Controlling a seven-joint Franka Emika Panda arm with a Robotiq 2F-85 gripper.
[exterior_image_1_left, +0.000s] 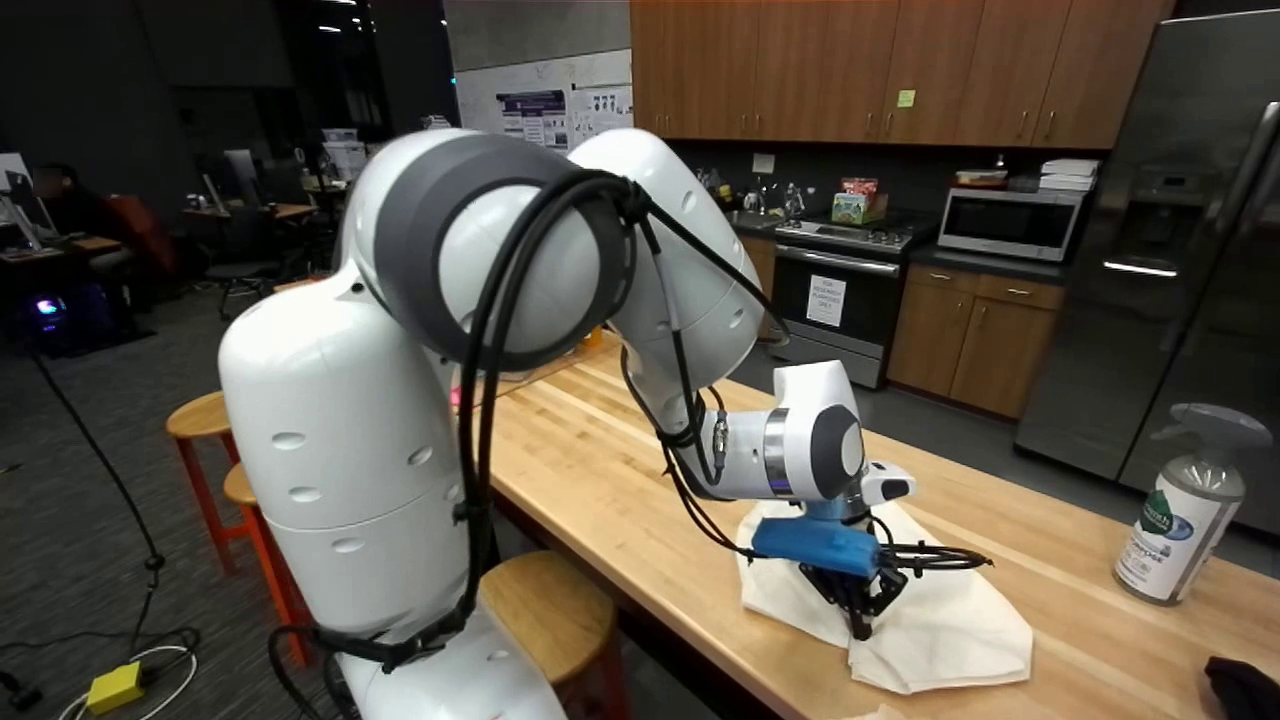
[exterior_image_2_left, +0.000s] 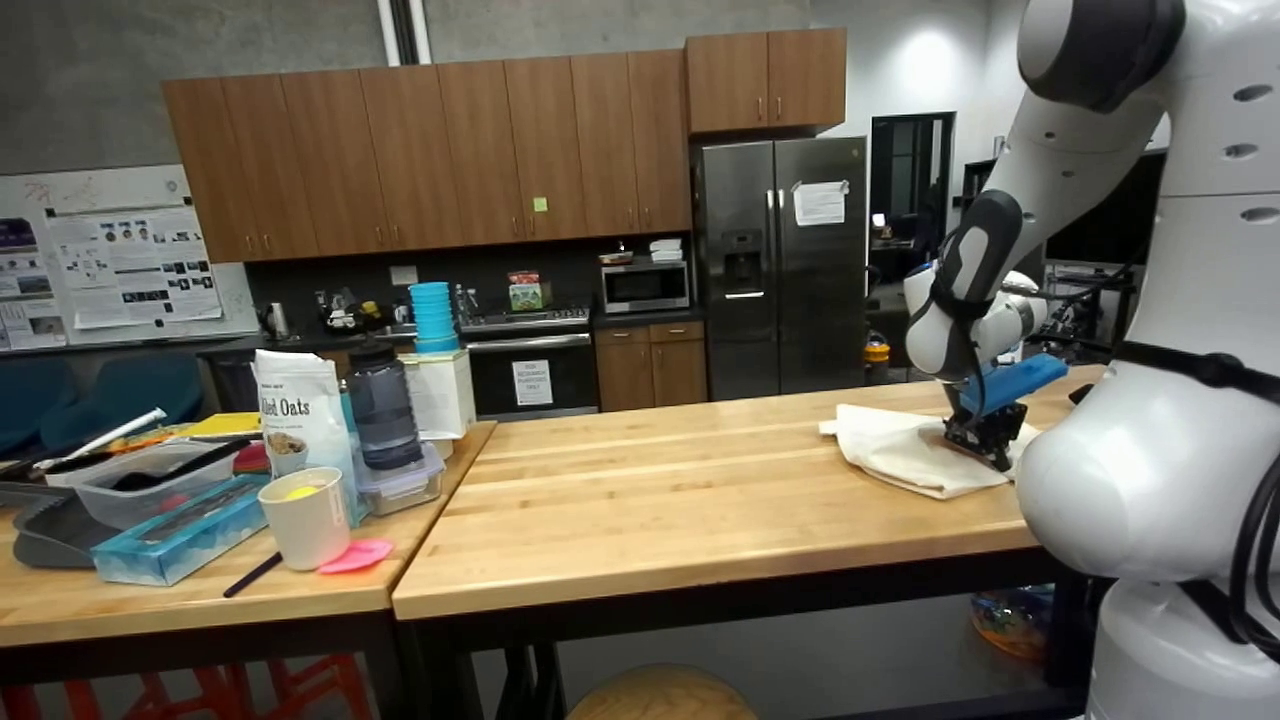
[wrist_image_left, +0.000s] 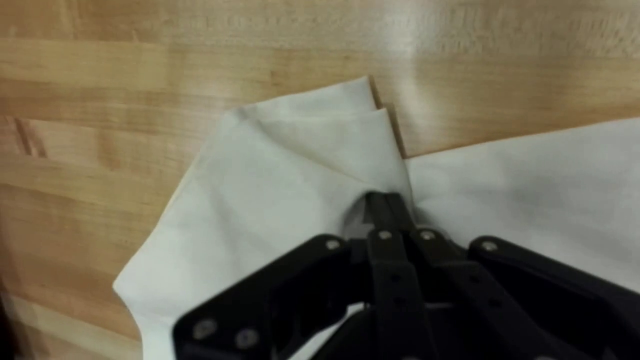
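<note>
One white cloth (exterior_image_1_left: 945, 640) lies on the surface (exterior_image_2_left: 640, 480), near the long edge closest to the arm (exterior_image_1_left: 330, 430), and we see it in all three views. We find the hand (wrist_image_left: 385, 200) narrow, its two fingers side by side and pointing down onto the cloth. The tips seem to touch it, but we cannot tell whether a fold is pinched between them. In the wrist view we make out layered folds left of the tips, with two hems set slightly apart, and a flatter stretch to the right. Near the surface's opposite long edge, in an exterior view, we see a spray bottle (exterior_image_1_left: 1180, 530) standing upright, well apart from the hand. We also notice a dark thing (exterior_image_1_left: 1245, 690), cut off at that view's border and too partial to name. Beyond the surface's short edge, in an exterior view, a second surface (exterior_image_2_left: 190, 605) carries a cup (exterior_image_2_left: 302, 525) near its front edge, a blue box (exterior_image_2_left: 180, 530) just beside it, and an oats bag (exterior_image_2_left: 300, 400) behind the cup. We see a stool (exterior_image_1_left: 555, 610) below the long edge near the arm.
</note>
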